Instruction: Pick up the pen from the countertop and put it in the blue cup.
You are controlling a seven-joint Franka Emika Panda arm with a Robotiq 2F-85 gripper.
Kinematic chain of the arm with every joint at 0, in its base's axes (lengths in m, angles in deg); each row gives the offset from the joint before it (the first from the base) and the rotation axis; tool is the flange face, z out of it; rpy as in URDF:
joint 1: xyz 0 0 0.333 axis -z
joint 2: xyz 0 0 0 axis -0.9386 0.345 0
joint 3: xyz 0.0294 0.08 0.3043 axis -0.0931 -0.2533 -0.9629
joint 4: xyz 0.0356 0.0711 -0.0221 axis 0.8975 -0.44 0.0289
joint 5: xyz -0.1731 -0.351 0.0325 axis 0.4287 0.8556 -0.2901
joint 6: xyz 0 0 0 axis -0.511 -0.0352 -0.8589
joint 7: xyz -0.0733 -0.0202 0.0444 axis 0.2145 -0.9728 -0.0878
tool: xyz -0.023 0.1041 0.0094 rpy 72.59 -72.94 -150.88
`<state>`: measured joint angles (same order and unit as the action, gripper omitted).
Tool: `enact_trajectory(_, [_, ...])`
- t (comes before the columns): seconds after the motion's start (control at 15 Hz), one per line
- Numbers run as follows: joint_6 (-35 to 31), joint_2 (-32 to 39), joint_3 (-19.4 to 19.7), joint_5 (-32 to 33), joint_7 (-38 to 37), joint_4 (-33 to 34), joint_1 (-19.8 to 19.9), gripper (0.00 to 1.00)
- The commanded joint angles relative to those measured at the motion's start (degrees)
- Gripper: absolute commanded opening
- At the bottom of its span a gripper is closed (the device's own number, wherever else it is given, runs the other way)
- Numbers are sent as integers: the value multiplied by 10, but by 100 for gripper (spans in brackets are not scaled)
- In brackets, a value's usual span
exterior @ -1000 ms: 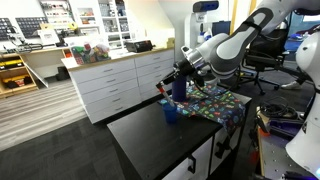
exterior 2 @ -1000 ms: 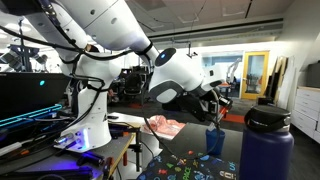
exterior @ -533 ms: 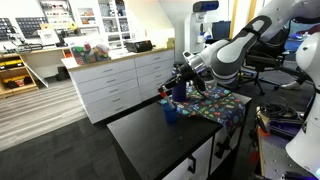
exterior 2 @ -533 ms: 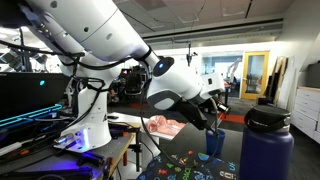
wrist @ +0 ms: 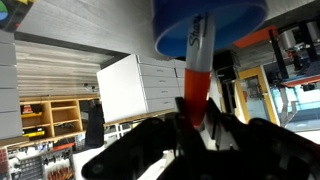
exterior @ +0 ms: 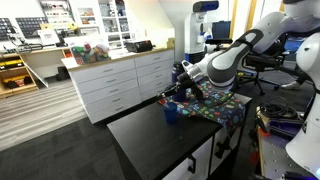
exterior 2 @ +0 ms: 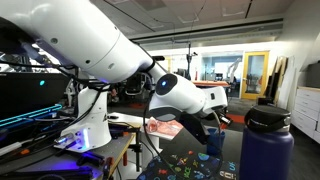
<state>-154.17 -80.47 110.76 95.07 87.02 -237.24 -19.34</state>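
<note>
In the wrist view my gripper (wrist: 192, 125) is shut on the pen (wrist: 196, 60). Its orange-red end sits between the fingers and its white barrel points into the round mouth of the blue cup (wrist: 170, 35). In both exterior views the gripper (exterior: 182, 86) (exterior 2: 212, 122) hangs just above the short blue cup (exterior: 172, 113) (exterior 2: 214, 141), which stands on the black countertop (exterior: 150, 145). The pen is small but can be made out in the exterior views.
A colourful patterned cloth (exterior: 216, 104) (exterior 2: 195, 165) lies on the countertop beside the cup. A tall dark blue bottle with a lid (exterior 2: 265, 145) stands close to the camera. A wood-topped counter with white drawers (exterior: 115, 80) stands behind.
The arm has swung and bent lower, and the gripper with the pen has come down closer over the blue cup. The cup has not moved.
</note>
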Motion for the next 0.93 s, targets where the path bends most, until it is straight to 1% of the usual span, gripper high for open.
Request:
enact_trajectory(0.0, [1,-48,19,-2,35,40,-39,48])
enact_trajectory(0.07, [1,-52,22,-4,38,48,-46,53])
enact_trajectory(0.27, [0,-54,21,-5,45,60,-61,73])
enact_trajectory(0.53, [1,-14,1,-20,33,57,-64,98])
enact_trajectory(0.67, [1,24,-13,-51,12,51,-75,100])
enact_trajectory(0.87, [1,98,-37,-129,-22,52,-102,100])
